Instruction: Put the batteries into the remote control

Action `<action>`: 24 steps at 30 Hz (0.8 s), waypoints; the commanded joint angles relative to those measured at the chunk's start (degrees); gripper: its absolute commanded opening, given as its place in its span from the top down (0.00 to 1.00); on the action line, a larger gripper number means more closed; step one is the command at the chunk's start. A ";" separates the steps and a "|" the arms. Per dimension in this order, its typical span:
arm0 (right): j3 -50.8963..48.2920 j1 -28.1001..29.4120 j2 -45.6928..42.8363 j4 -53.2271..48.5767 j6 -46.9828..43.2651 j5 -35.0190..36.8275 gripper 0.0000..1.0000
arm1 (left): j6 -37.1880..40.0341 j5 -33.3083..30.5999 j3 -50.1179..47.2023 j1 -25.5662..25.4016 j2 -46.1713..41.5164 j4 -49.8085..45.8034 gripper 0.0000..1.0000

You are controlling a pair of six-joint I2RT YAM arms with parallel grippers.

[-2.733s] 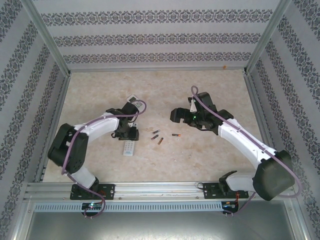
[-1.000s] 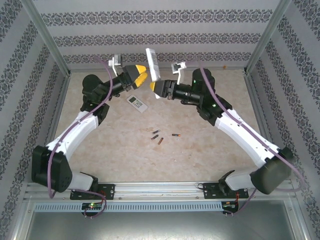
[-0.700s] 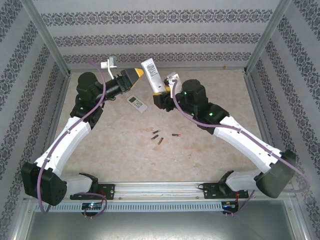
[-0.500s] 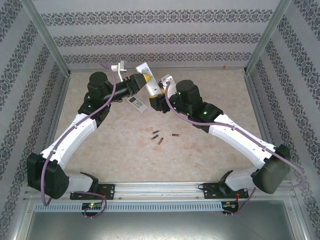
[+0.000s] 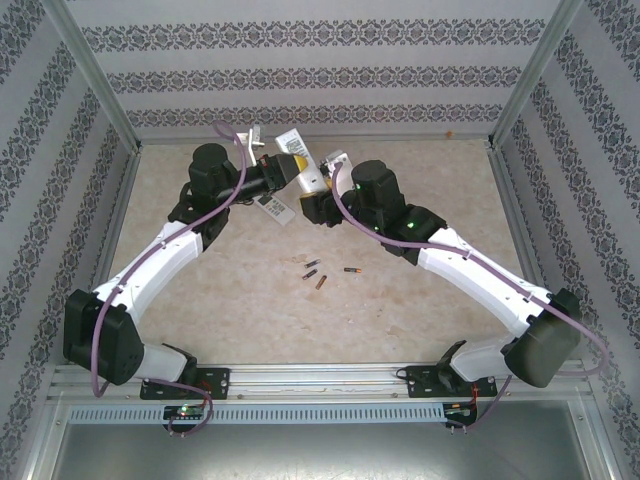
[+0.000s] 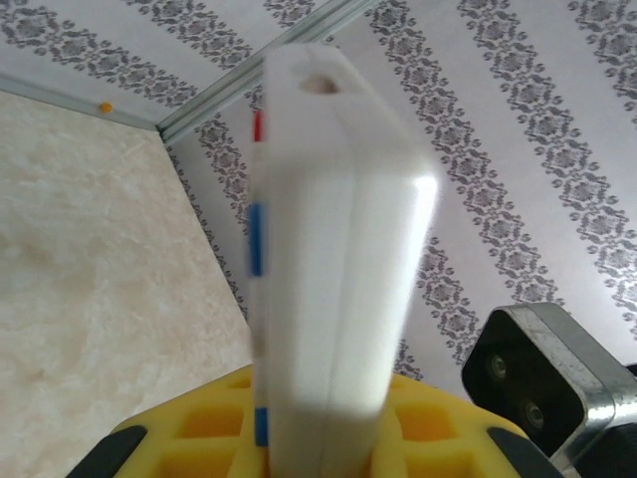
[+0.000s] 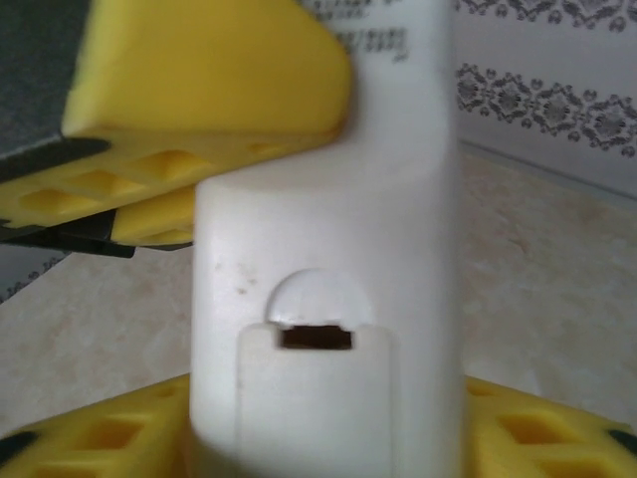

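My left claw is clamped on the raised remote control; I cannot tell if my right claw grips it. Risk: the edge hold slips and it drops onto the tabletop.

White remote control is shown raised and tilted, battery cover shut; dark, copper-ended batteries are scattered mid-table.

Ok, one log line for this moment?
remote: aloft between both arms | left gripper: shut on it | right gripper: around its cover end, grip unclear | batteries: loose on table | second remote: on table
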 commanded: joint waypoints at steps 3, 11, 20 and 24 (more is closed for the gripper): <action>-1.30 -1.73 -7.80 1.06 17.48 -2.46 0.09 | 21.20 -1.28 2.49 0.20 -4.05 -1.96 1.00; -18.37 -5.32 -16.28 13.82 53.57 -4.31 0.04 | 25.73 2.24 -3.10 -0.33 -3.62 11.84 1.00; -18.93 -3.84 -8.13 28.65 59.35 -8.26 0.08 | 25.62 1.62 -5.32 -0.89 -4.08 13.63 1.00; -18.54 -3.78 -6.90 30.59 59.48 -6.52 0.09 | 26.02 1.70 -5.81 -1.11 -4.35 12.99 1.00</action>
